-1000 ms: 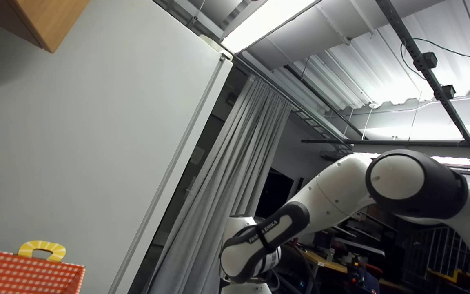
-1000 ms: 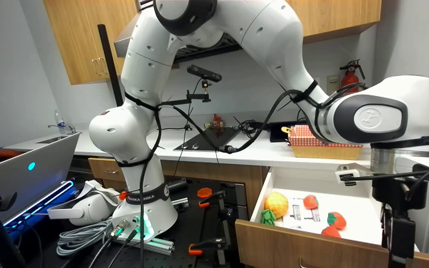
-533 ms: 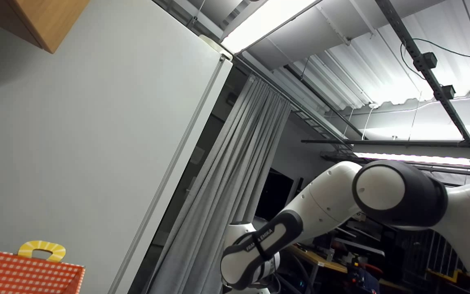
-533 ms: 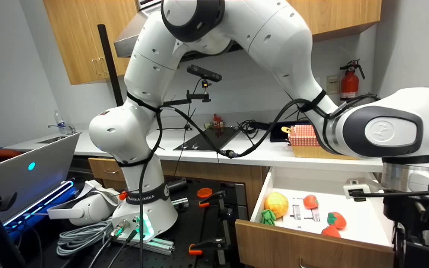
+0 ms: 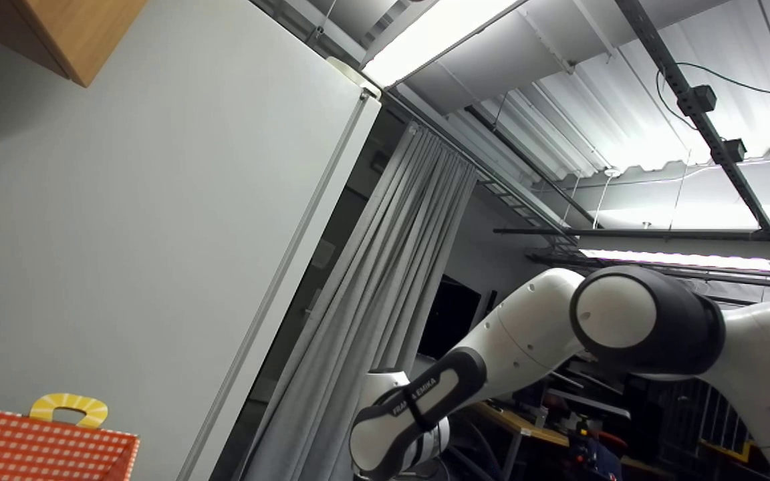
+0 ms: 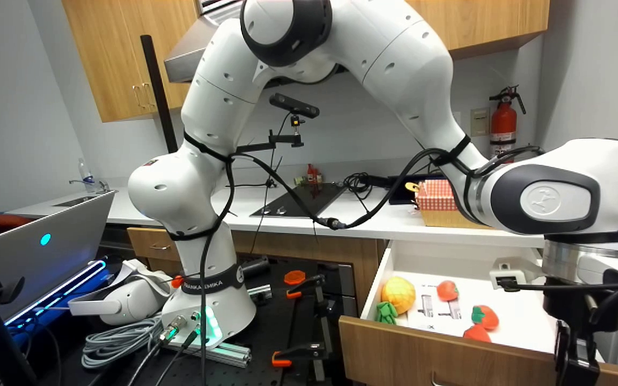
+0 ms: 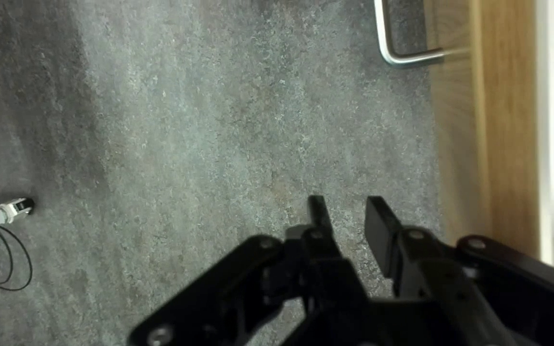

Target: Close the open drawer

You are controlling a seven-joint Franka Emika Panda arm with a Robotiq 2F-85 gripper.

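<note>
The open drawer (image 6: 448,348) stands pulled out below the counter in an exterior view, its wooden front facing the camera. In the wrist view the drawer's top edge (image 7: 510,120) runs along the right side, with its metal handle (image 7: 411,60) at the top. My gripper (image 7: 344,199) is outside the drawer, just in front of the wooden front. A narrow gap separates its fingers and only floor shows between them, so it is partly open and holds nothing. In an exterior view the gripper (image 6: 571,367) overlaps the front's right part; contact with it cannot be made out.
Inside the drawer lie a toy pineapple (image 6: 398,295) and several red toy fruits (image 6: 484,317). A checkered basket (image 6: 438,195) sits on the counter above. Clamps (image 6: 309,351) stand between the robot base and the drawer. Grey floor (image 7: 209,120) spreads below the gripper.
The arm has come down. My gripper's fingers have drawn closer together. The drawer stays where it was.
</note>
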